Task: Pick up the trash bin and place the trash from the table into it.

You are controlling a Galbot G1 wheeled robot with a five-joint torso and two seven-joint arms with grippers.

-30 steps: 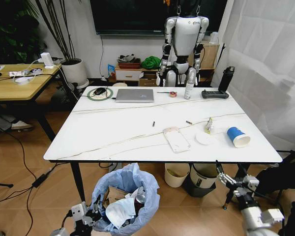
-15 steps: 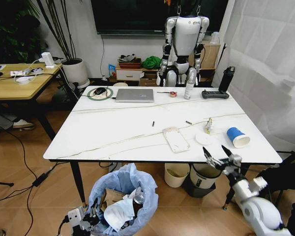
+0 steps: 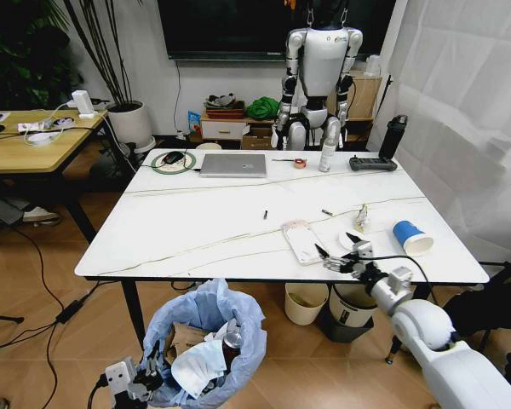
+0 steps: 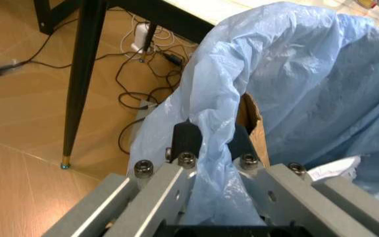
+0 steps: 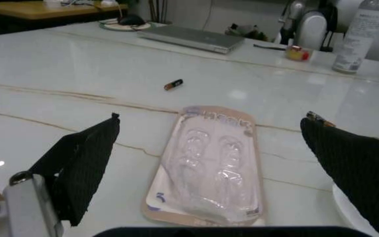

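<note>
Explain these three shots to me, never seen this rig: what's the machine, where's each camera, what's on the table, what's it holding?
It is a wheeled robot with two arms. The wide shot comes from its head camera; the other two from cameras on its wrists.

The left gripper, low by the floor, is shut on the blue bag rim of the trash bin, which already holds paper and cardboard.

The right gripper is open over the white table, its black fingers straddling a clear plastic package.

Also on the table: a blue paper cup, a white disc, a laptop and a small battery-like item.
</note>
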